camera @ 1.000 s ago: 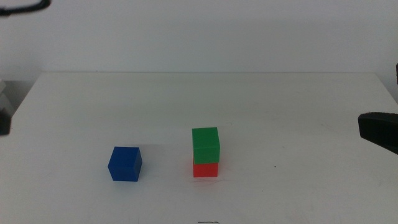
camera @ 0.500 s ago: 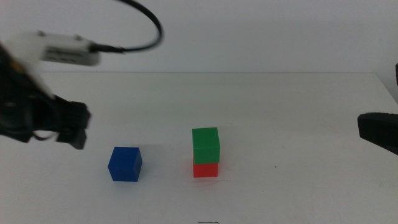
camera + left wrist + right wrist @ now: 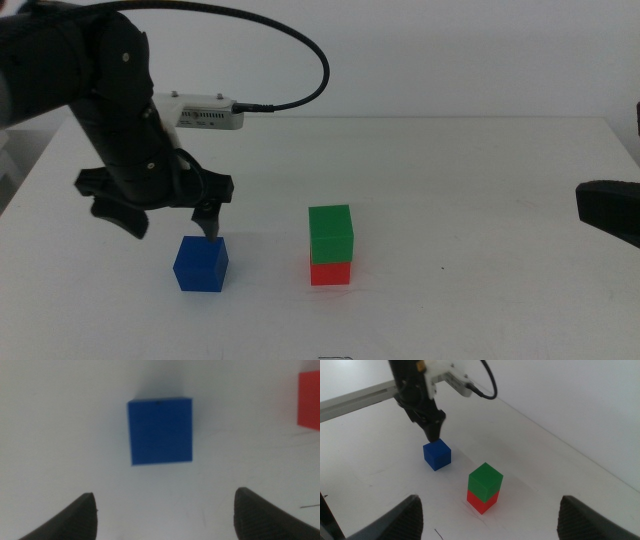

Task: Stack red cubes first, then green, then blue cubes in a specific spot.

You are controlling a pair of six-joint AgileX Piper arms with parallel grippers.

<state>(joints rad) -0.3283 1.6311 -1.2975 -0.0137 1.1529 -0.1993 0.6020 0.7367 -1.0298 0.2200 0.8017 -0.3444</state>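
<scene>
Left pincer [image 3: 170,222] open over 1 blue cube [image 3: 201,263] — 1 green [image 3: 331,233] on 1 red [image 3: 330,272]

Plain white table [image 3: 480,170] under a pale wall [image 3: 450,50], metal rail [image 3: 355,400] along its left edge.

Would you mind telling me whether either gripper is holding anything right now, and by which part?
Nothing is held. The left gripper hovers open above the blue cube; the right gripper waits open, off to the side.

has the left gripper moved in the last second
Yes. The left gripper has swung in from the table's left edge toward the blue cube and now hangs open just above it; the cube itself hasn't shifted.
</scene>
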